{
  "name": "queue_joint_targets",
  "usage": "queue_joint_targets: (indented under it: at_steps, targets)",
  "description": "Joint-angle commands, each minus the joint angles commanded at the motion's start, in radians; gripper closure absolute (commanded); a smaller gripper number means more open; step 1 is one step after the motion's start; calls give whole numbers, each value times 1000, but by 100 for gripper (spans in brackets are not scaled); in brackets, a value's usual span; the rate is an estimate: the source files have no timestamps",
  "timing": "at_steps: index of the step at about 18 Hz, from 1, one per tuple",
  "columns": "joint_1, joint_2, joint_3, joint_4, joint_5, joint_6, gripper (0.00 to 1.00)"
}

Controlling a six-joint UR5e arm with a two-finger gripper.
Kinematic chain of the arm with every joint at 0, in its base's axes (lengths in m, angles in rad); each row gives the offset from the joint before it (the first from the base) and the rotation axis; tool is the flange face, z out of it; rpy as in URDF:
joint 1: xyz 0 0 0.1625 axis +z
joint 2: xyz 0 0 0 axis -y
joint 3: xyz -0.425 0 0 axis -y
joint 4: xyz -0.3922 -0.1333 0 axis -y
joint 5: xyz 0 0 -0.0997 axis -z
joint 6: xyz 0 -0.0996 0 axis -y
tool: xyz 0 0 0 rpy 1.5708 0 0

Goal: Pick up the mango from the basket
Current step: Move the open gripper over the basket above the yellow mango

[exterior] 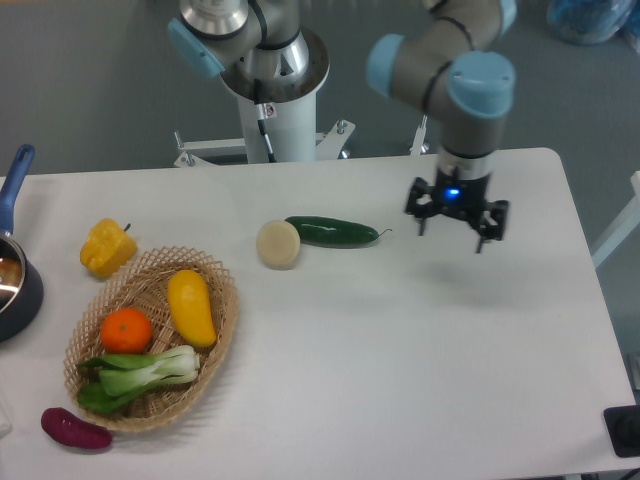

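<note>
The mango [191, 307], a smooth yellow-orange oval, lies inside the woven wicker basket [221, 341] at the table's left front, beside a round orange [126, 330] and leafy bok choy [140, 372]. My gripper [456, 224] hovers above the table well to the right of the basket, past the cucumber. Its fingers point down and stand apart, open, with nothing between them.
A dark green cucumber [333, 231] and a pale round item [278, 244] lie mid-table between gripper and basket. A yellow bell pepper [106, 247] sits behind the basket, a purple vegetable [74, 429] in front, and a dark pot with blue handle [12, 262] at the left edge.
</note>
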Motion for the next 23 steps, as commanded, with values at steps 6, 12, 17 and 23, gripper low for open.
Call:
queue_joint_targets:
  at_steps: [6, 12, 17, 23]
  targets:
    - [-183, 2, 8, -32, 0, -262, 0]
    - [-390, -38, 37, -29, 0, -505, 0]
    - [-519, -152, 158, -25, 2, -773, 0]
    - [-568, -169, 161, -23, 23, -813, 0]
